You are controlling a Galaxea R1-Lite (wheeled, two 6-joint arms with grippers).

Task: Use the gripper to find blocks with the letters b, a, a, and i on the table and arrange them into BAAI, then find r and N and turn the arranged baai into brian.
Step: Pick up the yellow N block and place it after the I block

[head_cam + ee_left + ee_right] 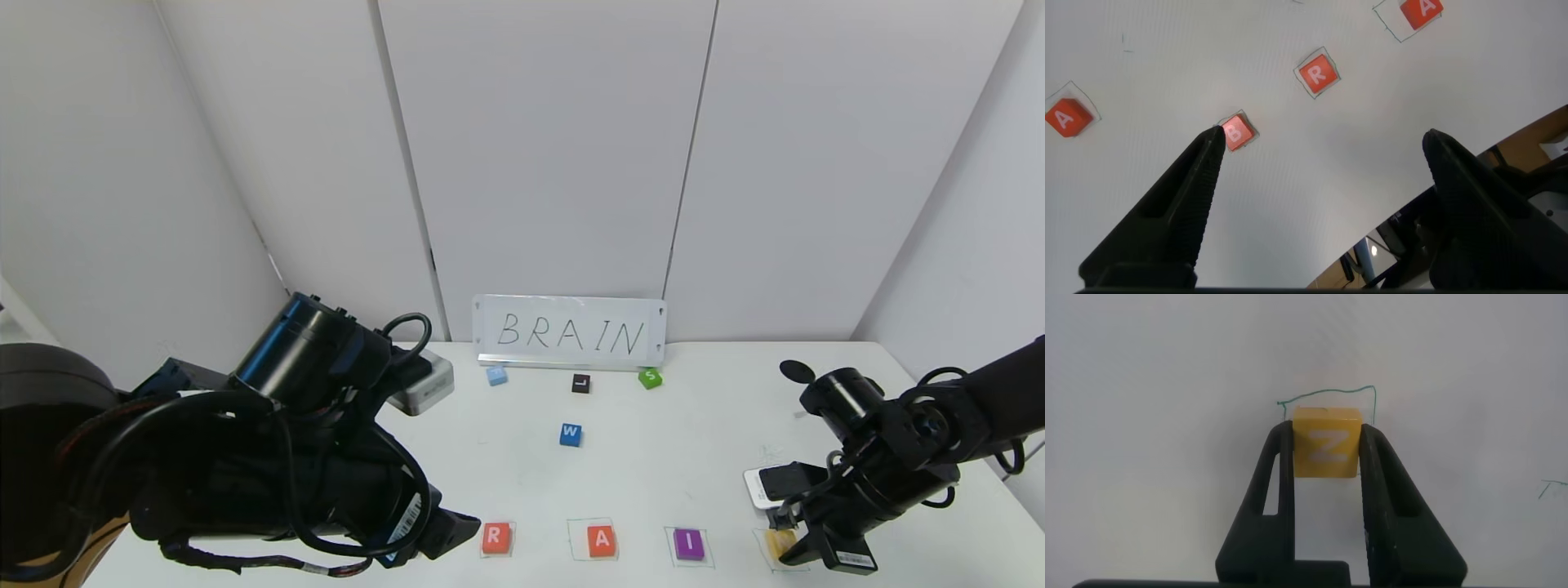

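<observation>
On the white table [669, 457], an orange-red R block [496, 537], an orange-red A block [602, 541] and a purple I block [688, 544] lie in a front row, each in a pen-drawn square. My right gripper [793, 545] is shut on the yellow N block [1327, 442], held between its fingers at a green pen square [1327, 396] right of the I. My left gripper [1323, 143] is open and empty above the table's front left. Its view shows the B block [1237, 131] beside one fingertip, the R [1317, 73], the A [1422, 10] and a second A [1063, 118] off to the side.
A white sign reading BRAIN [571, 331] stands at the back. Before it lie a light blue block [496, 376], the black L [580, 383], the green S [650, 378] and the blue W [571, 434]. My left arm's white wrist camera is at the back left, and a round hole [796, 371] is at the right.
</observation>
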